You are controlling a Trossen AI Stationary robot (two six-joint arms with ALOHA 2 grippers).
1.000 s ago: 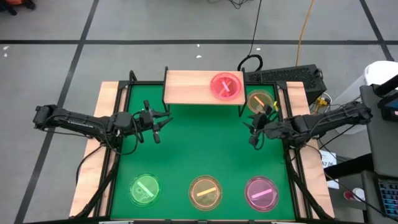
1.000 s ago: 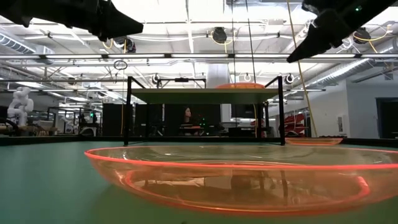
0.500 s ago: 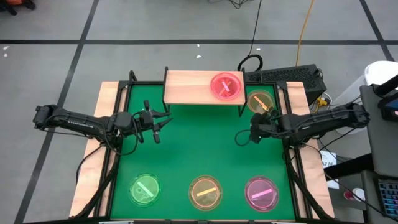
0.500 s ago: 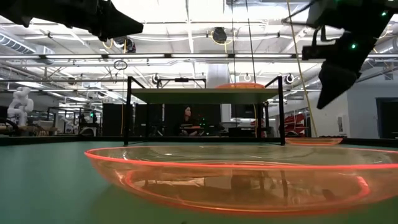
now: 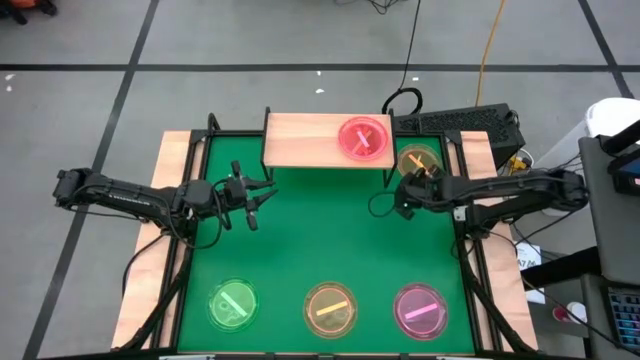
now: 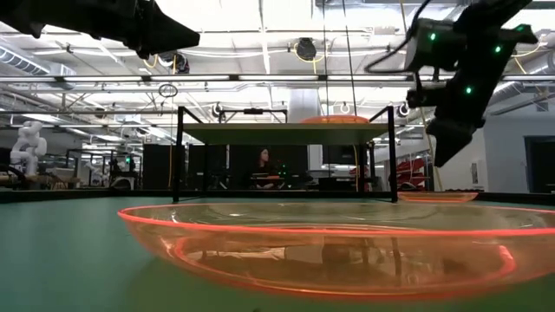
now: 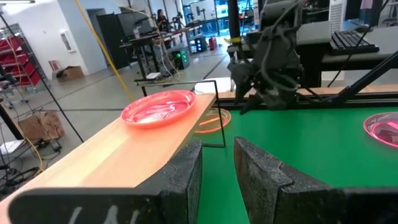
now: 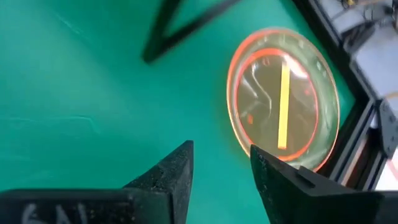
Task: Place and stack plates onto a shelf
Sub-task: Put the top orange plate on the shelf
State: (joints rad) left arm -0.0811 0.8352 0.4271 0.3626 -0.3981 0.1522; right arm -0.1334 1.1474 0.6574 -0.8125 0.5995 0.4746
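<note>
A pink plate (image 5: 363, 138) sits on the right half of the light-wood shelf (image 5: 300, 140). An orange plate (image 5: 418, 162) lies flat on the green mat by the shelf's right legs, and the right wrist view shows it too (image 8: 283, 99). Green (image 5: 234, 304), orange (image 5: 330, 307) and pink (image 5: 419, 309) plates lie along the near edge. My right gripper (image 5: 400, 203) hangs open above the mat, just on the near-left side of the orange plate, pointing down (image 8: 221, 158). My left gripper (image 5: 260, 205) waits open over the mat's left part, level with the shelf (image 7: 217, 158).
The shelf's thin black legs (image 5: 391, 178) stand close to my right gripper. Black frame rails (image 5: 468, 250) border the mat on both sides. A keyboard (image 5: 460, 122) lies behind the table's right corner. The mat's middle (image 5: 320, 235) is bare. A person sits far behind the table (image 6: 259, 160).
My right gripper drew back toward the table's right, then moved toward the far edge beside the orange plate. Meanwhile it came lower and tipped to point down at the mat. No plate has moved.
</note>
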